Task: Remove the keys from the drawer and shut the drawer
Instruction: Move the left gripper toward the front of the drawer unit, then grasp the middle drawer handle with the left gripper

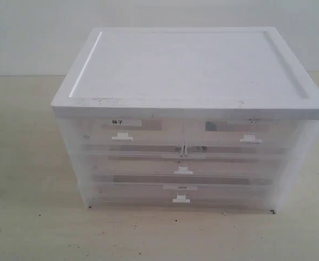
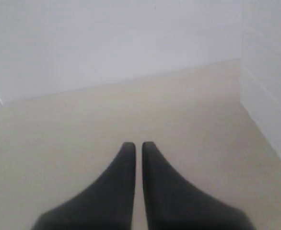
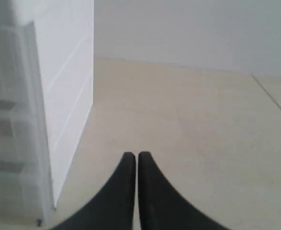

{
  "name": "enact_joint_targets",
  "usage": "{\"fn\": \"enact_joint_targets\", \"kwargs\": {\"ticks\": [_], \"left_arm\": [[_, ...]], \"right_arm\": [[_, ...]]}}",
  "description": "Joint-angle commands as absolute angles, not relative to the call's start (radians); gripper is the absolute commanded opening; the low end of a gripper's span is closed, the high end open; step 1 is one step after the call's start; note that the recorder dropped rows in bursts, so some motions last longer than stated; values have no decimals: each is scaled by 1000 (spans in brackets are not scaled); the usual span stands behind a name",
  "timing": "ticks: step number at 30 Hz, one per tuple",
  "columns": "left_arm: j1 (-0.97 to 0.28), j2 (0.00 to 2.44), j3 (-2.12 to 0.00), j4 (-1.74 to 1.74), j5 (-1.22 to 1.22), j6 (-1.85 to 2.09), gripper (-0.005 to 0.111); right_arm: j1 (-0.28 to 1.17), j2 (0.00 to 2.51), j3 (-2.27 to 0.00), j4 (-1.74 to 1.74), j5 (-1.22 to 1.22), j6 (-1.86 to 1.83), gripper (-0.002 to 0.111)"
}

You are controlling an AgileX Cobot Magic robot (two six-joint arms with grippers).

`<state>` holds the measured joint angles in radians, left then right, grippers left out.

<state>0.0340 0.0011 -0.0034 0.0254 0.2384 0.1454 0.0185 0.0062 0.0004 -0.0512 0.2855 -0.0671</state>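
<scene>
A translucent white drawer cabinet (image 1: 189, 109) stands in the middle of the exterior view, with two small top drawers and two wide lower ones, all pushed in. Small white handles mark the fronts: top left (image 1: 122, 136), top right (image 1: 250, 140), middle (image 1: 183, 171), bottom (image 1: 181, 199). A dark shape shows faintly through the top right drawer (image 1: 211, 126); the keys cannot be made out. Neither arm appears in the exterior view. My left gripper (image 2: 138, 144) is shut and empty over bare tabletop, the cabinet's side (image 2: 270, 96) beside it. My right gripper (image 3: 134, 155) is shut and empty, the cabinet's other side (image 3: 66, 91) beside it.
The cabinet sits on a pale beige tabletop (image 1: 29, 217) against a white wall (image 1: 40, 32). Bare table lies in front of the cabinet and on both sides. A seam or edge in the table surface (image 3: 275, 98) runs past the right gripper.
</scene>
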Motion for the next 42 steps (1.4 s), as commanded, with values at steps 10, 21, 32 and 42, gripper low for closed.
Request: {"fn": "enact_joint_targets", "kwargs": {"ticks": [10, 21, 32, 42], "left_arm": [[37, 0, 0, 60, -421, -548, 4], [37, 202, -142, 691, -771, -933, 4], [37, 880, -280, 1156, -1161, -871, 4], [-318, 1445, -357, 1136, -1221, -321, 5]], "right_arm": [[21, 0, 0, -58, -384, 222, 0], [21, 38, -26, -295, -476, 525, 0], [21, 507, -82, -799, -719, 834, 0], [21, 894, -82, -897, -948, 748, 0]]}}
